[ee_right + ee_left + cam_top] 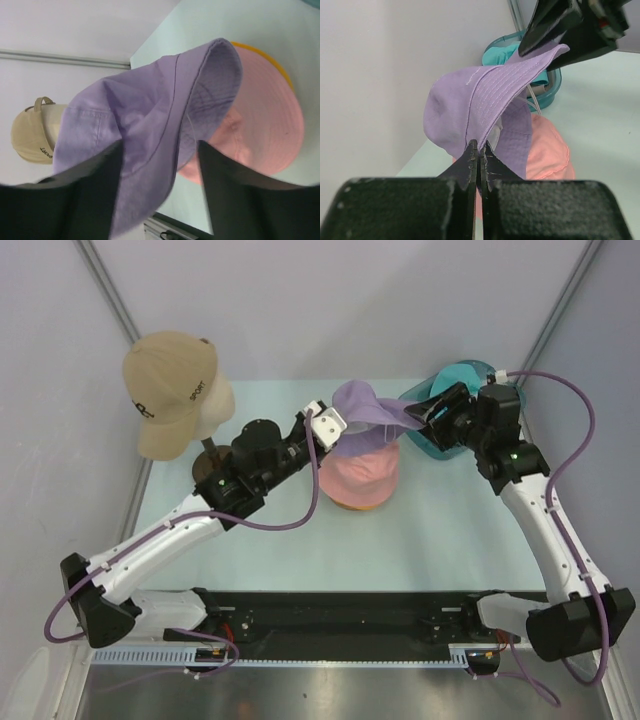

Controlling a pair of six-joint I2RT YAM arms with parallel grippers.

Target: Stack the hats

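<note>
A lilac hat (362,405) hangs in the air above a pink hat (360,475). The pink hat sits on a yellow-orange hat whose rim (350,505) shows beneath it. My left gripper (338,430) is shut on the lilac brim (485,105), its tips (479,145) pinching the edge. My right gripper (418,412) is open, and the opposite side of the lilac brim (130,115) lies between its spread fingers (159,145). The pink hat (265,115) and the orange rim (272,60) lie below. A teal hat (505,52) sits in the tub.
A clear teal tub (440,445) stands at the back right, just behind my right gripper. A cream mannequin head (215,400) wearing a tan cap (165,390) stands at the back left. Walls close in the table on three sides.
</note>
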